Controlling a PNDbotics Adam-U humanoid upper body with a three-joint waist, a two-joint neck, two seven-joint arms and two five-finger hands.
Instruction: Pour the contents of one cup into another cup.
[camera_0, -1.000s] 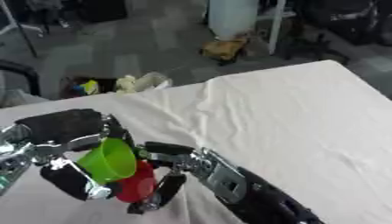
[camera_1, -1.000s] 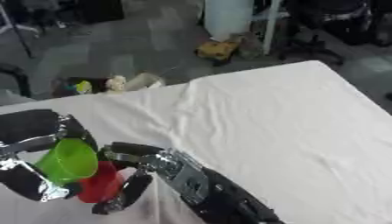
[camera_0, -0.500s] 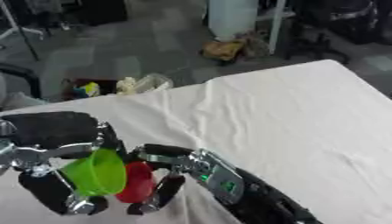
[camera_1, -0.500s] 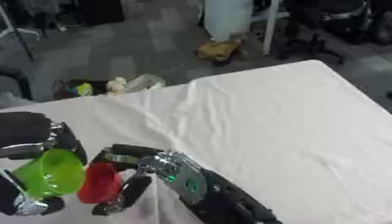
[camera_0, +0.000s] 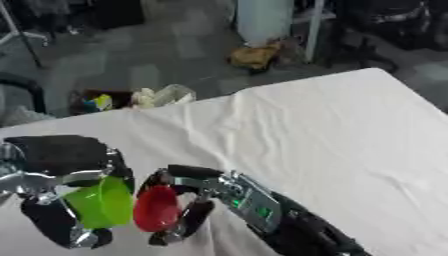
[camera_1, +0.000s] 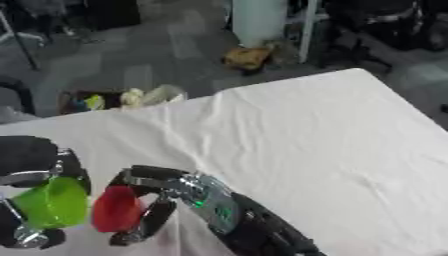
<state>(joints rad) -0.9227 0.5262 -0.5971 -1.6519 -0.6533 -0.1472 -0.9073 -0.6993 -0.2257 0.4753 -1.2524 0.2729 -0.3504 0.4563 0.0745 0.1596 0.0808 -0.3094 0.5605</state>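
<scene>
Left hand at lower left, fingers curled round the green cup, which is tipped on its side with its mouth facing the camera. Right hand reaches in from the lower right, fingers curled round the red cup, also tipped, mouth toward the camera. The cups sit just beside each other, green left of red, above the white-clothed bench. Contents cannot be made out.

Two robot arms in black casing with silver metal joints, the left hand a bulky black block with silver finger links, the right hand slimmer, with small green lights at its wrist.
</scene>
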